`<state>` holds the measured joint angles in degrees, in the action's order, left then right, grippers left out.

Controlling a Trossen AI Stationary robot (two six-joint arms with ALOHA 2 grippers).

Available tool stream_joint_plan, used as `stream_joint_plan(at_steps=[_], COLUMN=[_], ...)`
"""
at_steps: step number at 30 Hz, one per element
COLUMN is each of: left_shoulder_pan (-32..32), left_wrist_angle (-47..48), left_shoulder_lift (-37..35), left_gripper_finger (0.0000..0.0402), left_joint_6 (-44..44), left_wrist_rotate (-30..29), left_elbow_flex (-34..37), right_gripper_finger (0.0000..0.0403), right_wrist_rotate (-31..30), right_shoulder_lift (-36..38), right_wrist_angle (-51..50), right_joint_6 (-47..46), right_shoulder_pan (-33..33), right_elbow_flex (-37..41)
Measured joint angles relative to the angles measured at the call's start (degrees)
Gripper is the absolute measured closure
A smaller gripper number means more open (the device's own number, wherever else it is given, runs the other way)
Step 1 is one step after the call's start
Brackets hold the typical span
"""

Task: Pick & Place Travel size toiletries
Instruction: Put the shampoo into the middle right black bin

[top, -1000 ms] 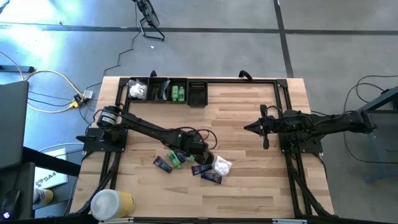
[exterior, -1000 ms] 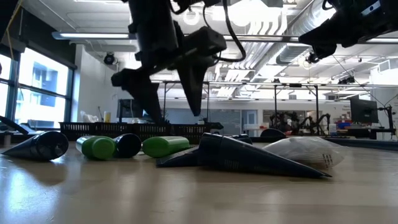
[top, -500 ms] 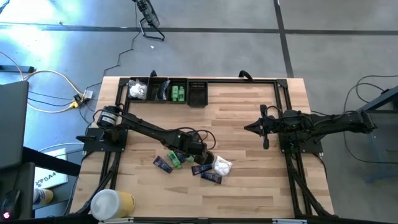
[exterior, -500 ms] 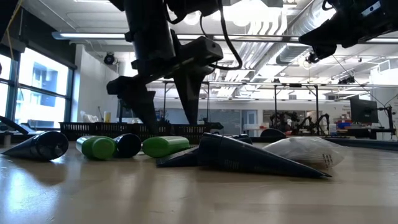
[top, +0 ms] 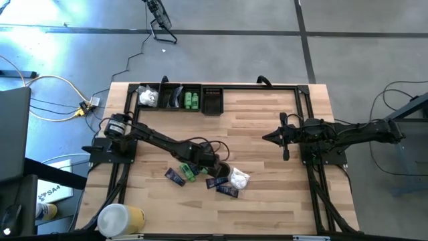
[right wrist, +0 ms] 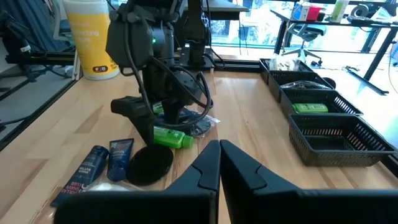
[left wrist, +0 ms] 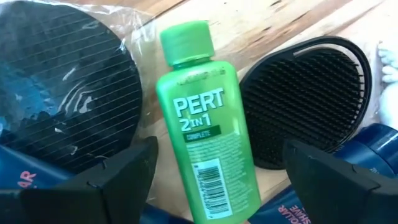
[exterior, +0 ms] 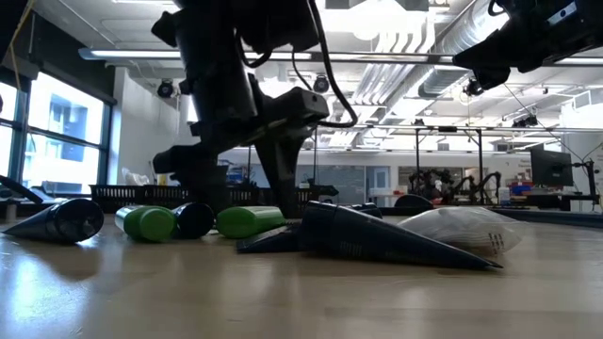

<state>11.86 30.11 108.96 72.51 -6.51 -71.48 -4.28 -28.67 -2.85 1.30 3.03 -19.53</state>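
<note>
Wood table [top: 267, 167] carries everything, with black mesh bins [top: 180, 98] along its far edge and a white-and-yellow cylinder [top: 120, 219] at the near left corner. Left gripper [left wrist: 214, 177] hangs low over the pile of toiletries near the table's middle front, its fingers [left wrist: 106, 177] spread wide to either side of a green bottle [left wrist: 205, 134] and gripping nothing. That bottle lies flat, its long axis running straight out from the wrist camera, cap at the far end; its lower end is cut off by the frame edge. A plastic-wrapped black disc [left wrist: 68, 93] lies against one side of it, an unwrapped black disc [left wrist: 308, 99] against the other. Blue-black sachets [top: 223, 187] and a white packet [top: 239, 179] lie just beside. Right gripper [right wrist: 219, 155] waits, pinched closed and empty, well apart over the table's right half.
</note>
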Motion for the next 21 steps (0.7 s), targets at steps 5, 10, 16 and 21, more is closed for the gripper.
stream_joint_plan(at_steps=[5,10,16,21], left_shoulder_pan=[-0.4,-0.6,-0.7,-0.7], left_wrist_angle=[-0.6,-0.7,-0.4,0.1], left_shoulder_lift=[-0.1,-0.1,-0.1,-0.1], left_gripper_finger=[0.0066,0.0066,0.01,0.0154], left_joint_6=[0.1,-0.2,0.2,0.2], left_wrist_rotate=[0.2,0.7,0.7,0.7], left_elbow_flex=[0.7,0.7,0.8,0.9], right_gripper_finger=[0.04,0.04,0.04,0.04], right_wrist_rotate=[0.0,-0.1,-0.1,0.0], right_shoulder_lift=[0.0,0.0,0.0,0.0], right_wrist_angle=[-0.1,-0.4,-0.4,-0.4], right_joint_6=[0.0,0.2,0.3,0.4], right_shoulder_pan=[0.0,0.0,0.0,0.0], right_elbow_flex=[0.0,0.0,0.0,0.0])
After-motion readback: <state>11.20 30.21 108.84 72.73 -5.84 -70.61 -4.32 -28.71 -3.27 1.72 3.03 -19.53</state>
